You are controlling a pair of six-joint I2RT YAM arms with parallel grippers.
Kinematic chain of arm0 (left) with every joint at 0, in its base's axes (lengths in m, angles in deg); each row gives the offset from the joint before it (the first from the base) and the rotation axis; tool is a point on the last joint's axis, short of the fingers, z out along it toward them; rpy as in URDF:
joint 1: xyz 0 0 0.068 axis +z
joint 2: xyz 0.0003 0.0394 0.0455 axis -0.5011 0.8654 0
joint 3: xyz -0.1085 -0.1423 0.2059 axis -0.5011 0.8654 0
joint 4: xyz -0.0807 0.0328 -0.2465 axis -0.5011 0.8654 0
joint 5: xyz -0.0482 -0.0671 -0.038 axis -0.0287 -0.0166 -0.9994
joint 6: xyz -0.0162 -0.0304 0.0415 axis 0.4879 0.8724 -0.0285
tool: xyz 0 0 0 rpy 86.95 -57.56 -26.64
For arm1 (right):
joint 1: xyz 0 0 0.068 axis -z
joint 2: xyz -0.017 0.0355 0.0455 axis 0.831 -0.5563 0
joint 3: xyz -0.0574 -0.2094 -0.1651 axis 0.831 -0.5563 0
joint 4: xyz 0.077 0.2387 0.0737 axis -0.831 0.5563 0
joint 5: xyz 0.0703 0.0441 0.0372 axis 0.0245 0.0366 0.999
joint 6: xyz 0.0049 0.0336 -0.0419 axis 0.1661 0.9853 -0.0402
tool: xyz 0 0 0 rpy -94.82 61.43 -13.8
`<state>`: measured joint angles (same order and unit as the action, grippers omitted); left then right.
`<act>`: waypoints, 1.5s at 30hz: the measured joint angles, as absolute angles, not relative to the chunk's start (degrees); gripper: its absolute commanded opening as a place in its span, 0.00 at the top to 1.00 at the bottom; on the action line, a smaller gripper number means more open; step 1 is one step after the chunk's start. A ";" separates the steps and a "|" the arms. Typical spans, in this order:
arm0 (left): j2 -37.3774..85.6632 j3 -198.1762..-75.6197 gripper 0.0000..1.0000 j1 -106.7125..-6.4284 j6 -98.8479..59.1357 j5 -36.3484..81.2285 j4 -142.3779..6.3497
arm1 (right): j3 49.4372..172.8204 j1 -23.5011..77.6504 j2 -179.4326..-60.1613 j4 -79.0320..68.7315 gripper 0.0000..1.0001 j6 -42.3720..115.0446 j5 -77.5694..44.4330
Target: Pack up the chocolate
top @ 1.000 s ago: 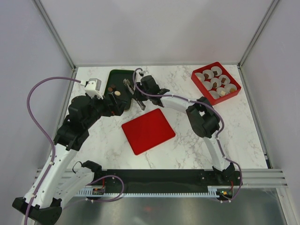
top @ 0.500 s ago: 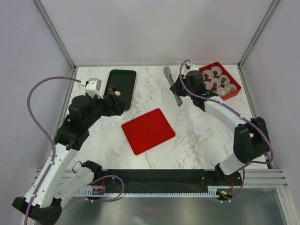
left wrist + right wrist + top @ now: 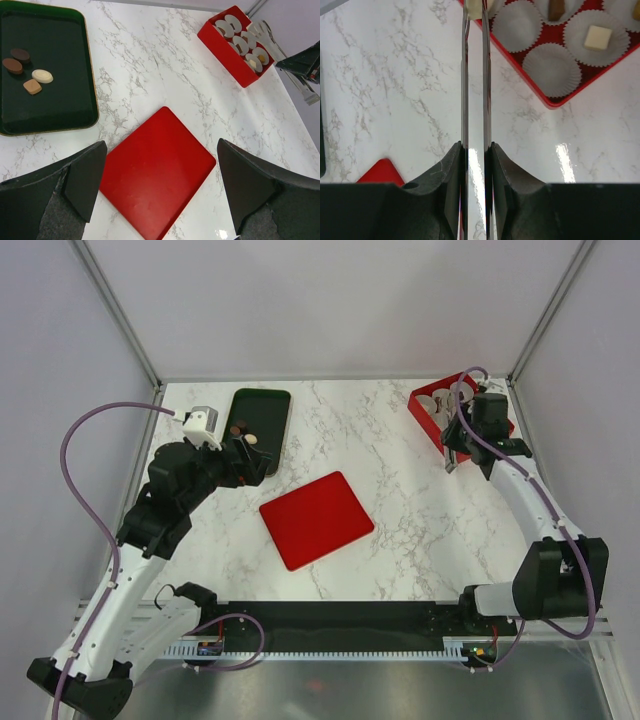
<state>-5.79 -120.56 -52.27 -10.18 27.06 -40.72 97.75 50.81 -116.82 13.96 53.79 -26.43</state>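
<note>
- Well, the right gripper (image 3: 476, 162) was squeezed tight on the metal tongs (image 3: 475, 90) — one finger pressed on each side, and the two blades were nearly together.
- The tips of the tongs reached over the near corner of the red box (image 3: 547, 102). Something pale sat by the tips at the very top of the right wrist view. It was cut off, so I could not tell what it was.
- Inside the box were white paper cups (image 3: 552, 67). One cup held a cream square chocolate (image 3: 597, 37), and another held a brown piece (image 3: 556, 6).
- The left gripper (image 3: 161, 144) was spread wide and held nothing. It hung above the table (image 3: 150, 60), by the right edge of the green tray.
- Four more chocolates (image 3: 32, 86) lay loose and close together on the dark green tray (image 3: 60, 100) — two brown, one cream, one tan and square.
- The tray was at the far left of the table and the box at the far right, well apart. The red square lay between them, nearer the arms.
</note>
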 measured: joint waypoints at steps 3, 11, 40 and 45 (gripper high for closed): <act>-5.77 -120.56 0.00 -52.27 -10.18 27.06 -40.74 | 97.75 55.45 -117.37 14.99 0.70 53.68 -24.15; -5.51 -120.56 0.00 -52.27 -10.18 27.06 -40.74 | 97.75 63.32 -122.75 15.58 0.70 53.47 -16.11; -5.44 -120.56 0.00 -52.27 -10.11 26.87 -40.74 | 97.82 65.02 -129.78 11.79 0.60 54.14 -10.12; -5.44 -120.56 0.00 -52.27 -10.09 26.87 -40.74 | 98.21 65.02 -129.89 11.66 0.57 54.14 -10.17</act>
